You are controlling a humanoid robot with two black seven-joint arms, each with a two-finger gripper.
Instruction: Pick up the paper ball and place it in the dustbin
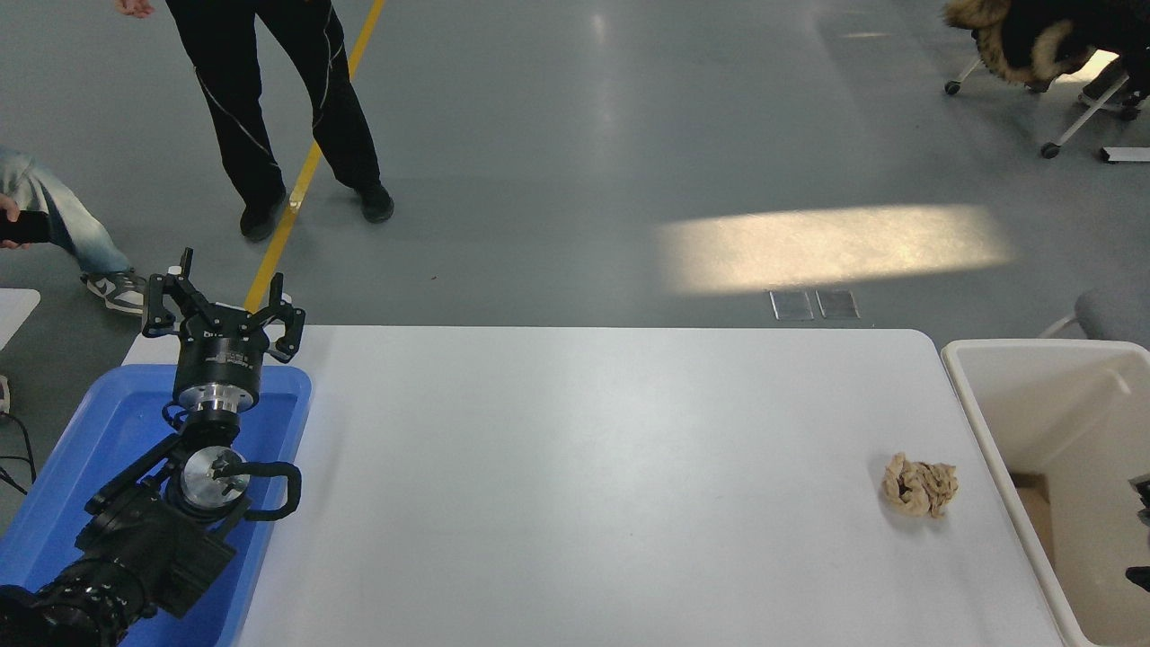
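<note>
Your small tan crumpled paper ball (pixel 919 486) sits on the white table (pixel 593 467), just beside the big off-white plastic dustbin (pixel 988 431), on its left. You have not picked it up yet. The right gripper (pixel 1141 530) barely peeks in over the dustbin, so I cannot tell if it is open. The left gripper (pixel 223 310) is parked wide open, far left of the dustbin, over the flat blue plastic tray (pixel 99 449). Next, I think you bring the right gripper over the ball, fingers apart, then down.
</note>
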